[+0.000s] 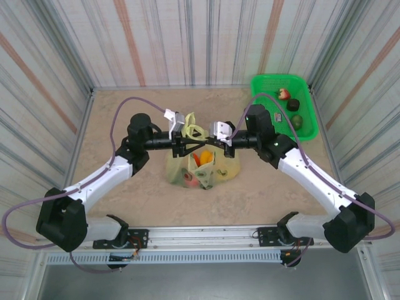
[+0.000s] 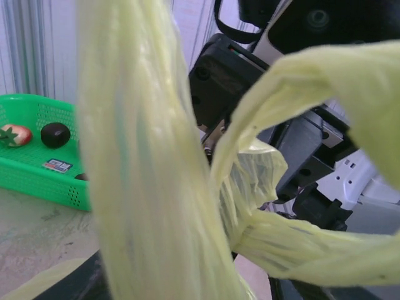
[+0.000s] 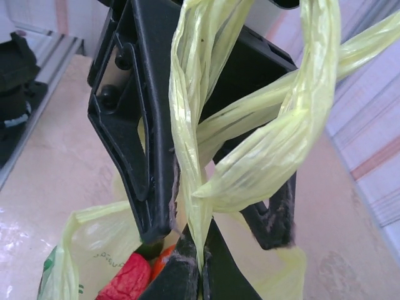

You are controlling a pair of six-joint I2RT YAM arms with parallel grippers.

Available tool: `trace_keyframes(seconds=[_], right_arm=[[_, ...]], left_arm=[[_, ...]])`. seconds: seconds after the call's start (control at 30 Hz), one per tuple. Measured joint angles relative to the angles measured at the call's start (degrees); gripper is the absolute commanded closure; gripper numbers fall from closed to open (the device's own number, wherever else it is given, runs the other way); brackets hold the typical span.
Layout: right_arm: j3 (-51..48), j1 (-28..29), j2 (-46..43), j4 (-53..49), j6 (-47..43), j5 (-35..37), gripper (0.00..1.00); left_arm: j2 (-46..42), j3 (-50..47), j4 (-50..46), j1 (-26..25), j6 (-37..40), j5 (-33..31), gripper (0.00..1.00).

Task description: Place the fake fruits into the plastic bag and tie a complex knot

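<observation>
The yellow-green plastic bag [image 1: 219, 170] stands mid-table with fake fruits [image 1: 203, 159] inside; a red one [image 3: 125, 279] shows through its mouth. Both grippers meet above it. My right gripper [image 3: 201, 270] [image 1: 211, 150] is shut on one twisted handle strand [image 3: 190, 125]. A second handle [image 3: 269, 156] loops across that strand and passes between the fingers of my left gripper [image 3: 212, 237] [image 1: 185, 149], which stand apart. Whether the crossed handles form a tight knot I cannot tell. In the left wrist view, handle strands [image 2: 144, 175] hide my own fingers.
A bright green mesh basket [image 1: 270, 84] [image 2: 37, 181] sits at the back right, holding a red fruit [image 1: 284, 94], a dark one [image 1: 294, 105] and a brownish one [image 1: 297, 120]. Corrugated walls enclose the table on three sides.
</observation>
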Motion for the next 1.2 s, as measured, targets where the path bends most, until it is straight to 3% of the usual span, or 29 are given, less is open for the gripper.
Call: trace_keyframes(seconds=[0.17, 0.23, 0.27, 0.47, 0.57, 0.7, 1.0, 1.2], right_arm=[[1.9, 0.3, 2.9, -3.3, -1.1, -1.2, 1.0], [2.3, 0.6, 3.7, -3.8, -1.2, -1.0, 1.0], [2.3, 0.6, 4.0, -3.8, -1.2, -0.9, 1.0], [-1.6, -4.9, 1.0, 3.5, 5.7, -1.0, 1.0], [-4.9, -9.6, -2.1, 8.2, 10.0, -1.0, 1.0], [-8.0, -13.5, -5.0, 13.4, 15.0, -1.6, 1.0], [-11.1, -15.9, -7.4, 19.6, 20.8, -2.0, 1.0], [-13.0, -18.0, -9.2, 22.1, 23.4, -1.8, 1.0]], left_arm=[[0.0, 0.2, -1.7, -0.2, 0.9, 0.8, 0.44], [0.0, 0.2, -2.2, -0.4, 1.3, 0.9, 0.55], [0.0, 0.3, -2.5, -0.6, 1.7, 0.8, 0.54], [-2.6, 0.3, -6.9, -0.7, 4.0, -4.7, 0.32], [-5.8, 0.3, -9.6, -0.8, 5.1, -10.3, 0.28], [-9.3, 0.3, -10.7, -0.9, 5.9, -16.7, 0.27], [-13.4, -3.9, -12.6, -0.6, 5.5, -28.2, 0.16], [-15.2, -7.3, -10.7, -0.2, 5.5, -33.9, 0.16]])
